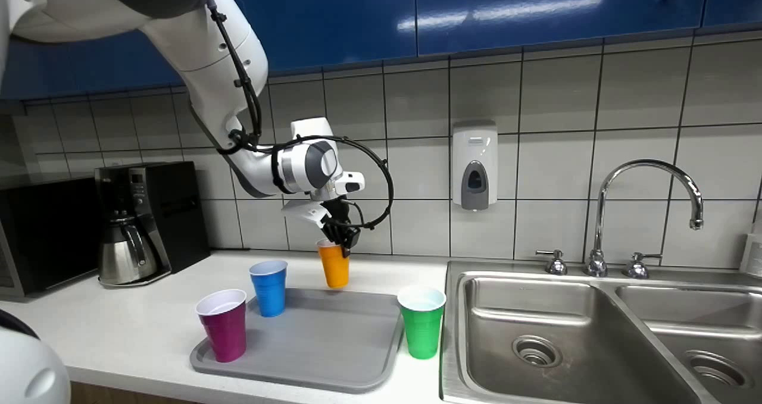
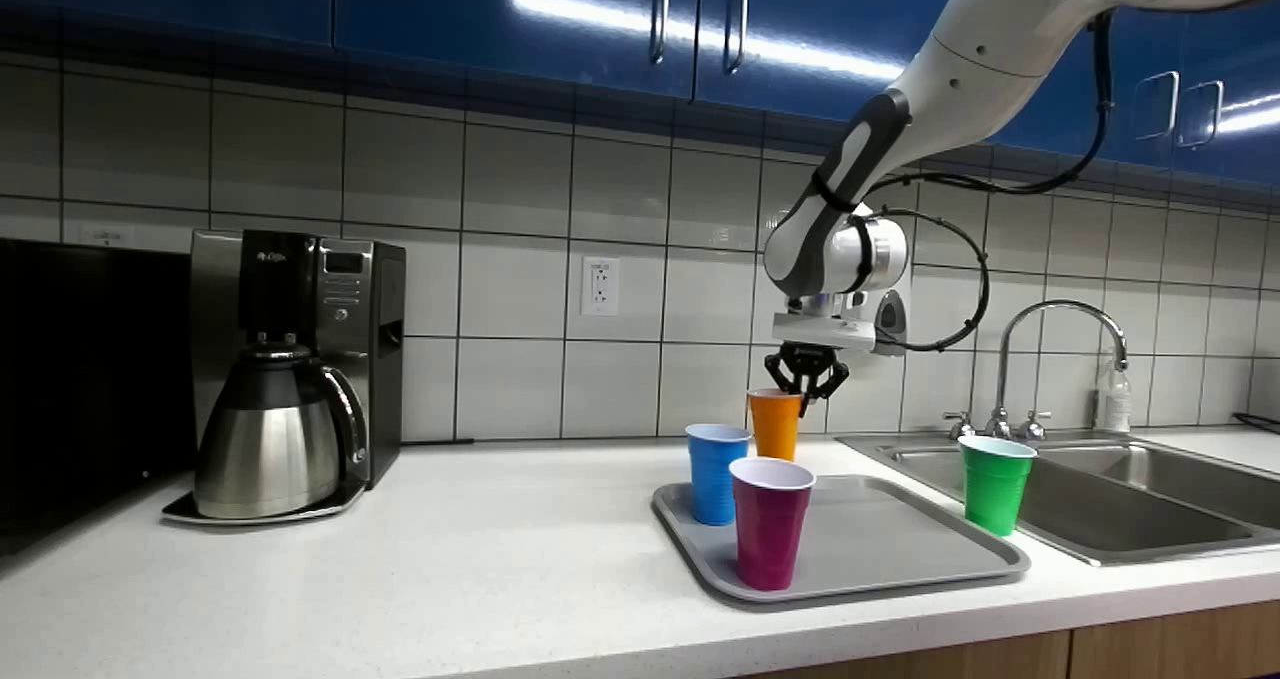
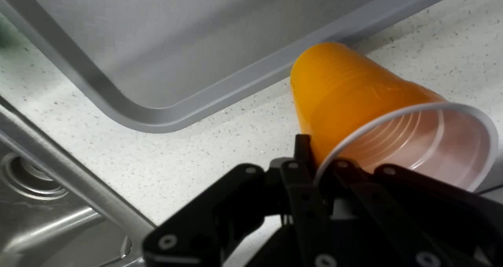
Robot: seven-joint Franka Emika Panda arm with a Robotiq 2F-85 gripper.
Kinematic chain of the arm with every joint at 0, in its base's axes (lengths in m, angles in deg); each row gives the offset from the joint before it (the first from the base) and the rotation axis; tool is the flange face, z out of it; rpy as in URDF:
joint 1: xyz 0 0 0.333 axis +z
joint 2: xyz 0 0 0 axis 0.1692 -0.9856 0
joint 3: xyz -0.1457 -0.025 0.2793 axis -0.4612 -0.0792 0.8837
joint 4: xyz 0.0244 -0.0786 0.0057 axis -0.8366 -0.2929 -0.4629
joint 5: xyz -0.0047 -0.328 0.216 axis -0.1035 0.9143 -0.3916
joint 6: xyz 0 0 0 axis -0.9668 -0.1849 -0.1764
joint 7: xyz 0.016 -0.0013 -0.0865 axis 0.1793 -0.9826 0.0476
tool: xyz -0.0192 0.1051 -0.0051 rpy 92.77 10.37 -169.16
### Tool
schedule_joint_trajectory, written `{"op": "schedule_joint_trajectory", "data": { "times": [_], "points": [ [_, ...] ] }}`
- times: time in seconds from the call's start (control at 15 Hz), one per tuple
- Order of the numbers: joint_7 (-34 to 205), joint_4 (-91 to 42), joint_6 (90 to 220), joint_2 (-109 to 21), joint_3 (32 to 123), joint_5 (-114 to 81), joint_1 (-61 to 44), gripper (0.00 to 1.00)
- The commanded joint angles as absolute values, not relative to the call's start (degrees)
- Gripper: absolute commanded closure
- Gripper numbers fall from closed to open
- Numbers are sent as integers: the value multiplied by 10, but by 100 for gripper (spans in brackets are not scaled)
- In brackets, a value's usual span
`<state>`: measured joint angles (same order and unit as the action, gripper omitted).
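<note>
Tiled kitchen wall [image 1: 417, 166]; pale counter [image 2: 450, 559] bearing one grey tray [image 1: 321, 344]. Gripper [image 1: 345, 249]: at the tray's wall side, jaws drawn nearly together, pinching the rim of one orange cup [image 3: 349, 86], itself beside the tray's rear edge; whether its base touches the counter is hard to tell. Blue cup [image 1: 271, 291], magenta cup [image 1: 226, 332]: upright on the tray, at its end away from the sink [image 1: 506, 386]. Green cup [image 1: 422, 332]: upright, between tray and sink. Coffee maker [image 2: 270, 439]: well apart from the tray.

In both exterior views, my held cup [image 1: 335, 269] is behind the tray [image 1: 321, 347] — coffee maker [image 2: 275, 399] left, sink [image 1: 506, 297] right.
</note>
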<state>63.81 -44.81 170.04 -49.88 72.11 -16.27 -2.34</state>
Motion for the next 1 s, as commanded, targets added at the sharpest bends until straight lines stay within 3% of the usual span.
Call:
{"op": "schedule_joint_trajectory", "data": {
  "times": [0.0,0.93],
  "points": [
    [655,-502,1708,-458,729,-148,-30,99],
    [674,-550,1701,-445,750,-152,-31,99]
  ]
}}
